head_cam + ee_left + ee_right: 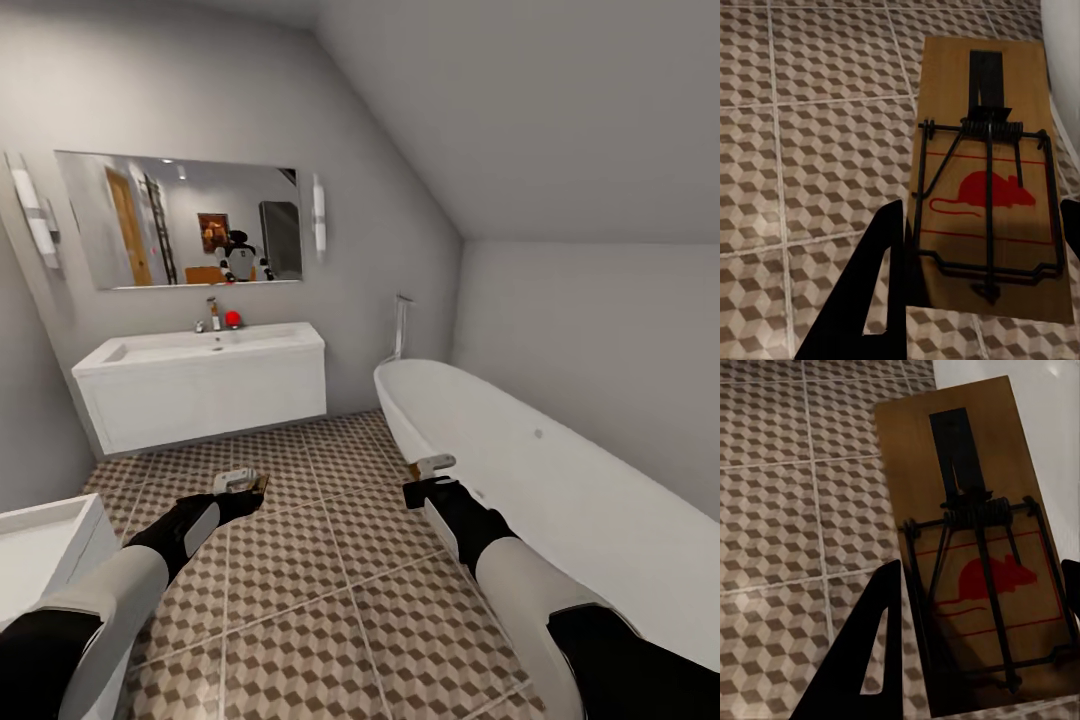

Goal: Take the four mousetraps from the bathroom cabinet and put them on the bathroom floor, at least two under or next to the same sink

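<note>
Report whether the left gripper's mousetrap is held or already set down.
Held: the mousetrap sits between the left gripper fingers, above the tiled bathroom floor.

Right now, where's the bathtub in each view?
Head view: bathtub fills the right side, along the wall.
Left wrist view: white sliver, likely the tub, just past the left-held mousetrap.
Right wrist view: white tub wall behind the right-held mousetrap.
Shared landmark: the cube-pattern floor.

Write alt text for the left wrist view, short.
A wooden mousetrap with a red mouse print and black wire spring sits clamped between the left gripper's black fingers, held above the cube-patterned bathroom floor.
</note>
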You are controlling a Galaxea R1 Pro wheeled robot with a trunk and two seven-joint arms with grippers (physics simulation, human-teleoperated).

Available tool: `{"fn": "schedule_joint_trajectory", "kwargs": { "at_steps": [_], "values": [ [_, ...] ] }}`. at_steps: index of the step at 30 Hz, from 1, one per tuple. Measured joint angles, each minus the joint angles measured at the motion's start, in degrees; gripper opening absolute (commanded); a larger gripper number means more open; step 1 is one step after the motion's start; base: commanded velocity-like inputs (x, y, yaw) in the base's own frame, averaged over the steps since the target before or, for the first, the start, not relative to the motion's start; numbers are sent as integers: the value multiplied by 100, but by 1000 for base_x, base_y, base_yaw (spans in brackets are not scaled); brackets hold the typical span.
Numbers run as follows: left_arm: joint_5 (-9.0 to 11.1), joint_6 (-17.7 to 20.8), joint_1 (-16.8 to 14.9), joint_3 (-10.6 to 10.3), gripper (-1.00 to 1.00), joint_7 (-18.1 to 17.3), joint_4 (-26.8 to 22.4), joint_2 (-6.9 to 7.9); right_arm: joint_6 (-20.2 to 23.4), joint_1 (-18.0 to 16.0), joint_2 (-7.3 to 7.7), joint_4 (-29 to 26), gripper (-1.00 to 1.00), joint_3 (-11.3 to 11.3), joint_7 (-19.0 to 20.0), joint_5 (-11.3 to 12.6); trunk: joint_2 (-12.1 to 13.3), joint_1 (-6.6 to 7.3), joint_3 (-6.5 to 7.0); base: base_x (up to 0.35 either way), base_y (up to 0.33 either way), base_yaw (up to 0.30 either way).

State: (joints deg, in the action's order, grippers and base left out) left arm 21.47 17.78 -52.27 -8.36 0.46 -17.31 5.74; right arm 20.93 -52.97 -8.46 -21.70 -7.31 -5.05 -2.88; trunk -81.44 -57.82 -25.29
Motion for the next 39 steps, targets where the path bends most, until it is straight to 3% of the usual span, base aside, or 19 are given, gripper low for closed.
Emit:
{"fn": "schedule_joint_trajectory", "kwargs": {
  "at_steps": [14, 29, 39],
  "values": [
    [-2, 0, 0, 0, -100, 0, 34, 0, -1, 0, 0, 0, -100, 2, -43, -15, 0, 0, 0, 322, 0, 8],
    [-7, 0, 0, 0, -100, 0, 35, -1, -1, -1, 0, 1, -100, 7, 25, -24, 0, 0, 0, 322, 0, 237],
    [-8, 0, 0, 1, -100, 0, 35, -9, 0, -1, 32, 0, -100, 8, 26, -25, 0, 0, 0, 322, 0, 40]
  ]
}}
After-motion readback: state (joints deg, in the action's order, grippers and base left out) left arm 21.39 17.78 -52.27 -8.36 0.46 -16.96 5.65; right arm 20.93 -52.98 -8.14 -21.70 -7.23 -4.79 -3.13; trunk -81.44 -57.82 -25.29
